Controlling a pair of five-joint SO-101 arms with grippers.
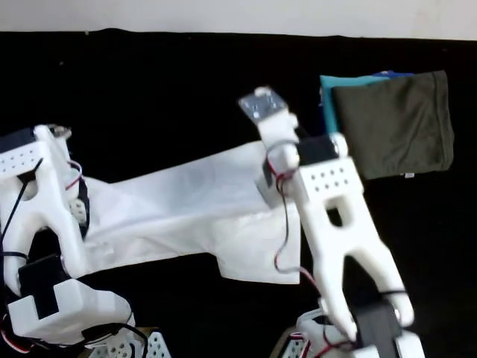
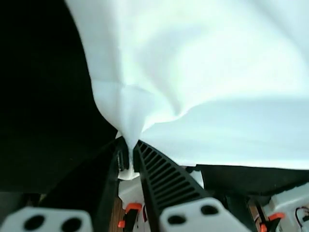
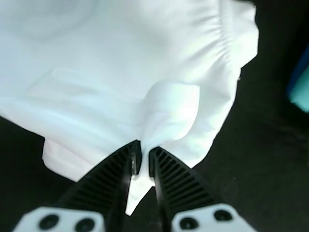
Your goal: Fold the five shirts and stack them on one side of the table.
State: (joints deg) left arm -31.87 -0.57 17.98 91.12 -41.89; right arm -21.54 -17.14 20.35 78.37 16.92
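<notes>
The dark shirt (image 1: 395,123) hides the stack beneath it save a teal edge (image 1: 326,104); the right arm (image 1: 335,209) overlaps the white shirt (image 1: 186,201)

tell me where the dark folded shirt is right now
In the high view the dark shirt lies far right on the table, atop a teal shirt, just past the white shirt.

The crumpled solid white cloth shirt (image 1: 186,201) is contrasting with the flat black table covering (image 1: 149,82). The folded dark olive fabric shirt (image 1: 395,123) is overlapping a folded teal cloth shirt (image 1: 326,104). White plastic arms (image 1: 328,183) are carrying black ribbed fingers (image 2: 164,179).
</notes>
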